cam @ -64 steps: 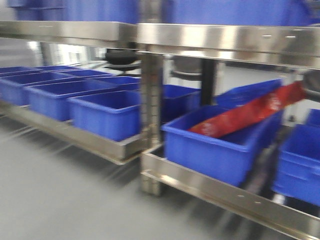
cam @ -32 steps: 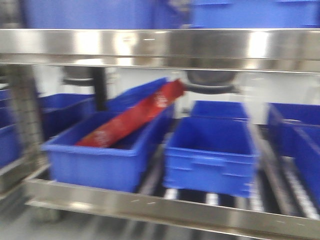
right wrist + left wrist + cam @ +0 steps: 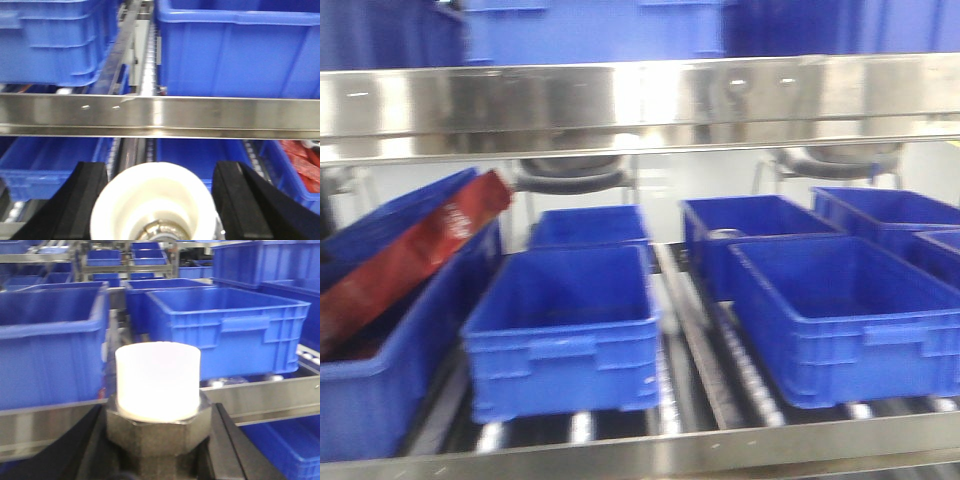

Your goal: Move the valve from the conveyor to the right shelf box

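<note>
Frame edges crop left valve [image 3: 157,382], right valve [image 3: 150,197] (fingers [image 3: 232,452] too).

Valve [image 3: 157,380]: grey hexagonal metal body topped by a white cylindrical cap. It stands upright, clamped between the black jaws of the left gripper [image 3: 159,432]. Its lower part is out of frame.

Second valve [image 3: 150,197]: white cap seen end-on and hollow, with silvery metal inside. It is gripped between the jaws of the right gripper [image 3: 160,195].

Box [image 3: 840,320]: blue plastic, open-topped, upright on the shelf [image 3: 640,455], right of centre. The view is blurred.
</note>
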You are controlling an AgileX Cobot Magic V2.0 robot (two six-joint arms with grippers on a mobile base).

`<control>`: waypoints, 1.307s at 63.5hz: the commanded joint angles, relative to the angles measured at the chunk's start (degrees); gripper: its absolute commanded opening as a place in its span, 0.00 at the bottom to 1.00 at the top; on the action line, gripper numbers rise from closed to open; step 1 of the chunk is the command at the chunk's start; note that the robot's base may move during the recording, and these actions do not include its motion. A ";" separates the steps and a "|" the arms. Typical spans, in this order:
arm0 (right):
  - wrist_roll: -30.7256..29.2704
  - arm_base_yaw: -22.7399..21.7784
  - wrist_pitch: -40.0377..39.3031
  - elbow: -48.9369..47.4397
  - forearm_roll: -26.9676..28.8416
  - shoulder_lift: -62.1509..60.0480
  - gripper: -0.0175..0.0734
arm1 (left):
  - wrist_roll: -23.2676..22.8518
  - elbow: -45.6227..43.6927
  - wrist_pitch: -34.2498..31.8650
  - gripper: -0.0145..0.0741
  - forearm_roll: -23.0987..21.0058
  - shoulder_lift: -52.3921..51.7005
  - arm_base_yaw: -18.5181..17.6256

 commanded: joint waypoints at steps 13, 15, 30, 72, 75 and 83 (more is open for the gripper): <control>-0.45 -0.09 -4.38 -0.83 -0.01 -0.58 0.02 | -0.27 -0.28 -3.19 0.04 -0.16 -0.28 -0.37; -0.45 -0.09 -4.38 -0.83 -0.01 -0.58 0.02 | -0.27 -0.28 -3.19 0.04 -0.16 -0.28 -0.37; -0.45 -0.09 -4.38 -0.83 -0.01 -0.58 0.02 | -0.27 -0.28 -3.19 0.04 -0.16 -0.28 -0.37; -0.45 -0.09 -4.82 -0.83 -0.01 -0.58 0.02 | -0.27 -0.28 -3.19 0.04 -0.16 -0.28 -0.37; -0.45 -0.09 -4.82 -0.83 -0.01 -0.58 0.02 | -0.27 -0.28 -3.19 0.04 -0.16 -0.28 -0.37; -0.45 -0.09 -4.82 -0.83 -0.01 -0.58 0.02 | -0.27 -0.28 -3.19 0.04 -0.16 -0.28 -0.37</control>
